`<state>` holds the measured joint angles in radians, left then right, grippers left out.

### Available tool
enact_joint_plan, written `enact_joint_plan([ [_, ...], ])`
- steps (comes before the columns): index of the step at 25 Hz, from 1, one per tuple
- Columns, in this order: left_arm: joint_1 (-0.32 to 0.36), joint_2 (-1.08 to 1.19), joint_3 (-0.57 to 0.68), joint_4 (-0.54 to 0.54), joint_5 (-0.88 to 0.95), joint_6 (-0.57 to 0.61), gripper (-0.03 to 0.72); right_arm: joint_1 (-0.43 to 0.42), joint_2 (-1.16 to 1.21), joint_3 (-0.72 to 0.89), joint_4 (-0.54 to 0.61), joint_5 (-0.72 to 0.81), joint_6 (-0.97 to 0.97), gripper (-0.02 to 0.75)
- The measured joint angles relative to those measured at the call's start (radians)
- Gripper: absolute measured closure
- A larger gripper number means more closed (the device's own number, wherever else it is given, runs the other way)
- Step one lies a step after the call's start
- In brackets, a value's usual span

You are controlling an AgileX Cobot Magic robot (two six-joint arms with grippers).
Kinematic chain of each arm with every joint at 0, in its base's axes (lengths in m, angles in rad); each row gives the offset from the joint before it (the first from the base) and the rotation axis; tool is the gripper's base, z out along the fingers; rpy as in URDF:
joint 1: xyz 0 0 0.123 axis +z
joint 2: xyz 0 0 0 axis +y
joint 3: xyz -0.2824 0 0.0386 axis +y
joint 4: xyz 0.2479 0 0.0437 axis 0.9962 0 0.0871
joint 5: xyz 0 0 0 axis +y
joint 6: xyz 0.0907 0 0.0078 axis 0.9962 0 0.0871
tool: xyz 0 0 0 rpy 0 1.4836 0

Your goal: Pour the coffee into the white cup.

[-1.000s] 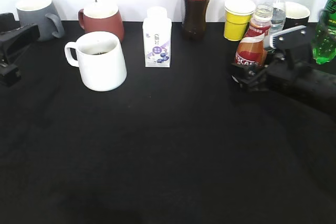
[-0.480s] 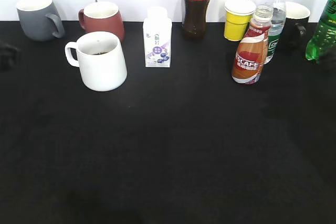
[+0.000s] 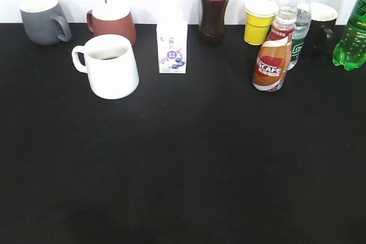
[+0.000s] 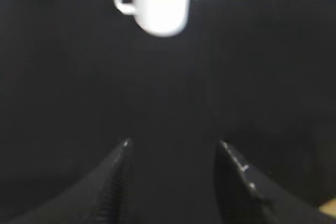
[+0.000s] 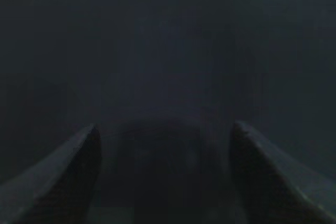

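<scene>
Seemingly the pour is done: the white cup (image 3: 106,66) holds something dark, and the coffee (image 3: 273,55) stands upright, uncapped, well apart to its right. Both the left gripper (image 4: 173,169) and right gripper (image 5: 165,156) hang spread and empty.

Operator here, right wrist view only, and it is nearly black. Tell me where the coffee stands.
Observer: The coffee stands upright at the right of the exterior view, just in front of a clear water bottle. Nothing touches it.
Operator: Now give me the white cup.
Observer: The white cup sits far to the left, handle pointing left, with something dark inside.
Operator: Report the left hand.
Observer: The left hand is open and empty, with the cup well ahead of it.
</scene>
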<state>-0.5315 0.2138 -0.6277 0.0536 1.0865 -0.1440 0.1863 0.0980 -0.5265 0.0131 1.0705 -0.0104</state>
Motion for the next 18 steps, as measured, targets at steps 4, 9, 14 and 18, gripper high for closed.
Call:
enact_joint_plan([
  [4, 0.000, -0.122, 0.107, -0.018, -0.014, 0.036, 0.306, 0.000, -0.061, 0.021, -0.013, -0.026, 0.010, 0.162],
  [9, 0.000, -0.122, 0.108, -0.023, -0.020, 0.037, 0.306, 0.000, -0.061, 0.021, -0.013, -0.028, 0.024, 0.162],
  [14, 0.064, -0.122, 0.108, -0.023, -0.020, 0.038, 0.320, -0.051, -0.062, 0.021, -0.013, -0.029, 0.025, 0.162],
  [18, 0.263, -0.124, 0.108, -0.026, -0.021, 0.038, 0.394, -0.142, -0.102, 0.021, -0.013, -0.029, 0.025, 0.162],
])
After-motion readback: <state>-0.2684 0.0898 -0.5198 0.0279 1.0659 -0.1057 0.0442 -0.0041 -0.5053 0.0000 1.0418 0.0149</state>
